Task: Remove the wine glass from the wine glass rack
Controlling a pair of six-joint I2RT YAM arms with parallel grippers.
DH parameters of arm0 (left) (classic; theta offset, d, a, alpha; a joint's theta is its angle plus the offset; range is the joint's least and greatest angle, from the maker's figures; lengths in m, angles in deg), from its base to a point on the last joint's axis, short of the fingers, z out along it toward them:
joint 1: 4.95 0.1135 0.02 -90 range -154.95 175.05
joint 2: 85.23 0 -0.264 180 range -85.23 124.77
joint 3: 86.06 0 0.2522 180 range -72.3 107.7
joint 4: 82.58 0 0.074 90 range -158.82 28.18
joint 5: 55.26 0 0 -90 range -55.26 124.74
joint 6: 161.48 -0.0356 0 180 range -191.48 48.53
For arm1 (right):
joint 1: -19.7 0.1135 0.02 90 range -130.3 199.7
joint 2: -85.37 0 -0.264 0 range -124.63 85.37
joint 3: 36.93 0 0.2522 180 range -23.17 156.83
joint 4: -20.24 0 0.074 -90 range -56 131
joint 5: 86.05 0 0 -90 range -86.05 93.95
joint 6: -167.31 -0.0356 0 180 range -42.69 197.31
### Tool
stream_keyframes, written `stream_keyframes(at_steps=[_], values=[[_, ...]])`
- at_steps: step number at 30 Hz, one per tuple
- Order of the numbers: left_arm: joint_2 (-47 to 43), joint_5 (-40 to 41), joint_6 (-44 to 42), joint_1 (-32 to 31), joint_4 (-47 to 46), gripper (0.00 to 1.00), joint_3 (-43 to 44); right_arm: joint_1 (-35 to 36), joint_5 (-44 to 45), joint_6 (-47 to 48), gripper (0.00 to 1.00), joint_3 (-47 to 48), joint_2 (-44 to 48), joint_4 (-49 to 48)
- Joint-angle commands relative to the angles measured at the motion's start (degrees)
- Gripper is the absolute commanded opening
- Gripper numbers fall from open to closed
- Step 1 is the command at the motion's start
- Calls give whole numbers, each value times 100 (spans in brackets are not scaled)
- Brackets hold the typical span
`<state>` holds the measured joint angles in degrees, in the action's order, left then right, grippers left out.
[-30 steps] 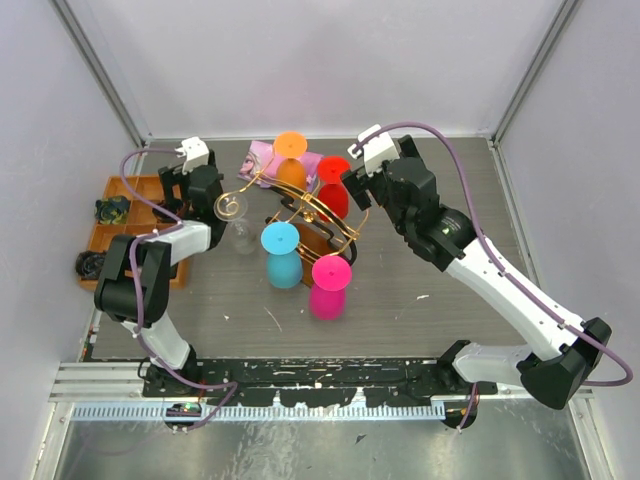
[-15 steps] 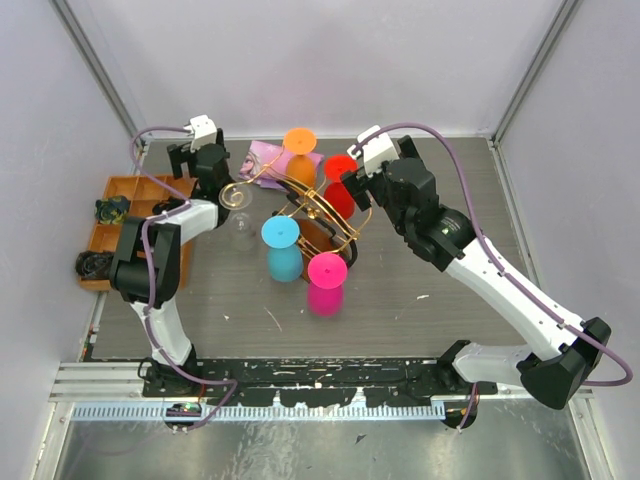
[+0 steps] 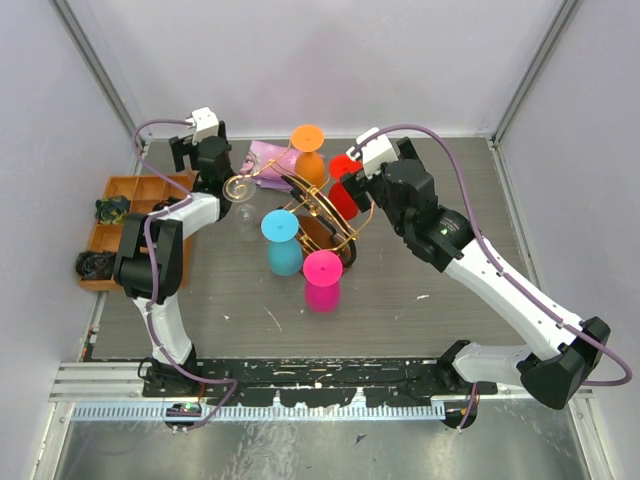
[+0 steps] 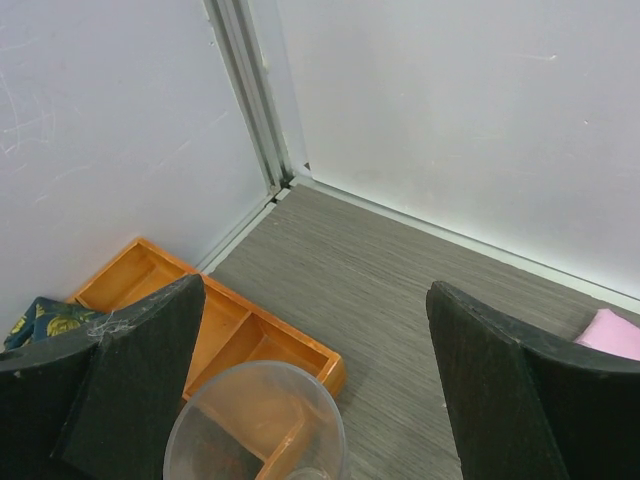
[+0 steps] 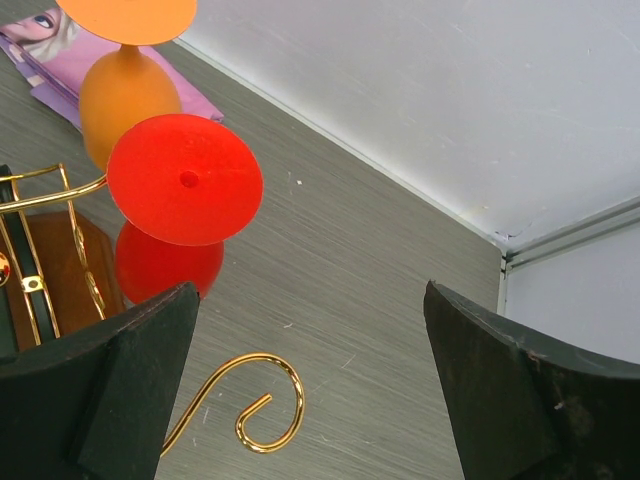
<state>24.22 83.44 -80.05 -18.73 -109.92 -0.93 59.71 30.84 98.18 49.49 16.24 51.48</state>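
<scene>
The gold wire wine glass rack [image 3: 312, 205] stands on its brown base mid-table. Orange [image 3: 308, 140], red [image 3: 343, 170], blue [image 3: 281, 228] and pink [image 3: 323, 267] wine glasses hang on it upside down. A clear wine glass [image 3: 240, 188] hangs at its left scroll. My left gripper [image 3: 200, 155] is open at the far left of the rack. In the left wrist view the clear glass's round disc [image 4: 255, 420] sits low between the fingers of the left gripper [image 4: 315, 290]. My right gripper [image 3: 348, 188] [image 5: 310, 290] is open beside the red glass [image 5: 185, 178], above a rack scroll [image 5: 265, 400].
An orange compartment tray [image 3: 125, 190] [image 4: 250, 340] with dark items lies against the left wall. A pink packet [image 3: 265, 155] [image 4: 610, 335] lies behind the rack. White walls close the table at the back and both sides.
My left gripper has swung towards the back wall, still open. The clear glass and the rack's orange glass have shifted back and to the right. The right arm has stayed still.
</scene>
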Motion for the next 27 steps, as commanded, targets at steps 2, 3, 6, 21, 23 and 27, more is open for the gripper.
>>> stream_keyframes(at_steps=[2, 3, 6, 21, 23, 27], values=[[-191, 176, 67, -44, -186, 99, -110, 4, 11, 30, 100, 2, 91, -376], [-215, 213, 48, -46, -195, 99, -147, 2, 7, 20, 100, -1, 92, -376], [-255, 250, 2, -40, -266, 99, -237, 5, -9, 15, 100, 2, 84, -376], [-368, 385, -45, -40, -425, 99, -634, 7, -1484, -221, 100, 622, -259, 111], [-374, 384, -62, -39, -442, 99, -621, 12, -2185, -286, 98, 858, -375, 327], [-405, 352, -53, -39, -444, 99, -593, 9, -2987, -427, 95, 1299, -699, 759]])
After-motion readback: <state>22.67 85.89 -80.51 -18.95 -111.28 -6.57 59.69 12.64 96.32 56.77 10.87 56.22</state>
